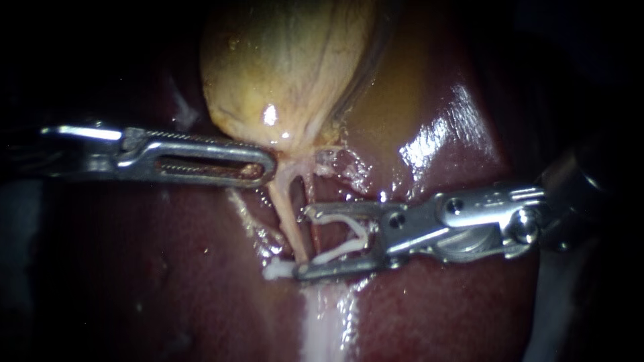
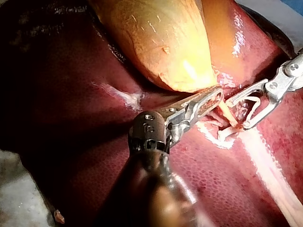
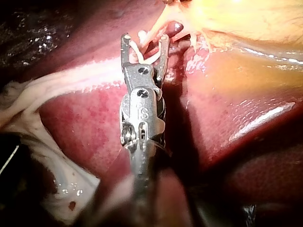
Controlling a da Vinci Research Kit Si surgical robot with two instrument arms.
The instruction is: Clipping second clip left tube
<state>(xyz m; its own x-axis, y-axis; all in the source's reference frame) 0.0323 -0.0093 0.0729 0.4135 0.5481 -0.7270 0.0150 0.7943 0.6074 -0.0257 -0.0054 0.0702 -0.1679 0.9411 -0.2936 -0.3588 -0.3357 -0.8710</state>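
Straddling the left tube [image 1: 287,211], right instrument [image 1: 303,243] level, jaws holding open clip [image 1: 332,255]

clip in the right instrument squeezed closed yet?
No, the white clip held by the right instrument is spread in an open V, with a clear gap between its two legs.

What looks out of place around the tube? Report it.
Nothing stands out. The right instrument carries an open white clip at the thin tube below the gallbladder, which the left instrument grips. The liver is wet and glossy, with no tear or spill showing.
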